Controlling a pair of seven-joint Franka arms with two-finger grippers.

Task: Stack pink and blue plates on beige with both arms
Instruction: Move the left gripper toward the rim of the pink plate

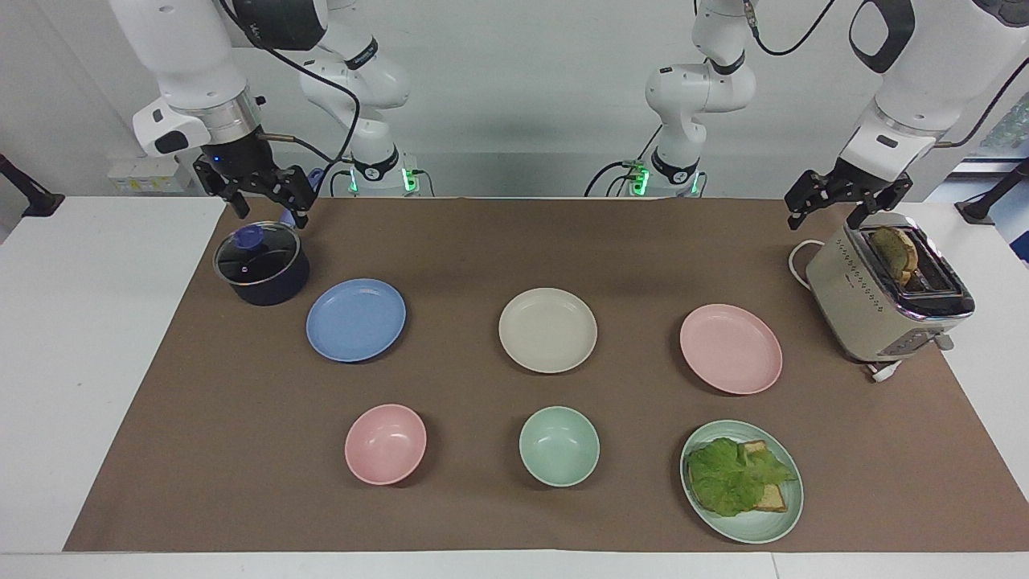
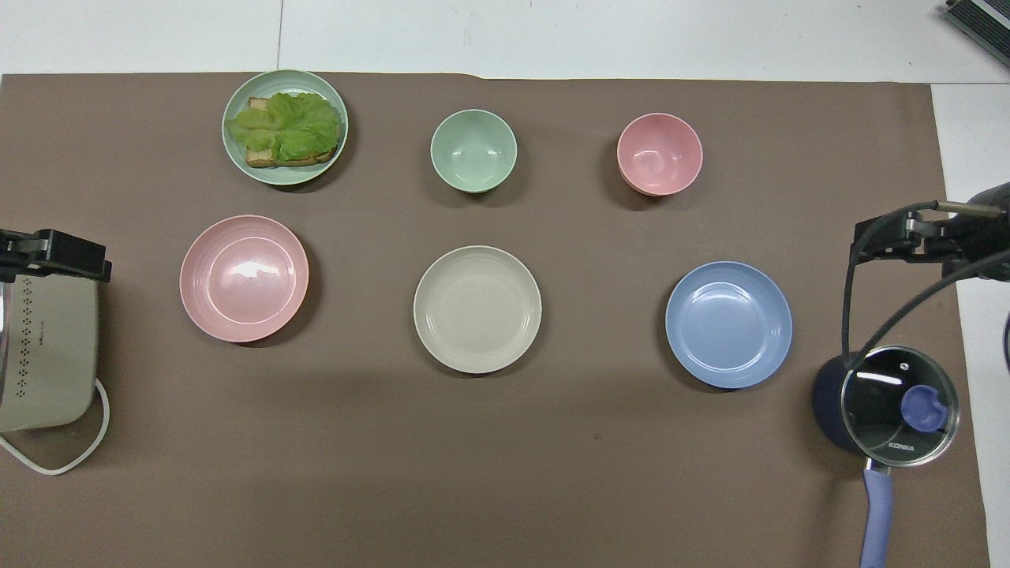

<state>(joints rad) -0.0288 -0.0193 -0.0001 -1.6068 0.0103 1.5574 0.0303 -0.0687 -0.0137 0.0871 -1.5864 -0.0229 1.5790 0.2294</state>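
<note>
Pink plate (image 1: 731, 348) and blue plate (image 1: 355, 319) are judged light, stiff, probably slick, best pinched at the rim; left gripper (image 1: 836, 205) and right gripper (image 1: 261, 197) are held wide, empty.

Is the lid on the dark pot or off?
On. The glass lid with its blue knob sits flat across the top of the dark pot in both views.

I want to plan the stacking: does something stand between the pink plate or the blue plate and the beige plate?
Nothing visible does. The beige plate lies between the pink plate and the blue plate, with only bare brown mat in each gap. The bowls lie farther from the robots, outside both paths.
</note>
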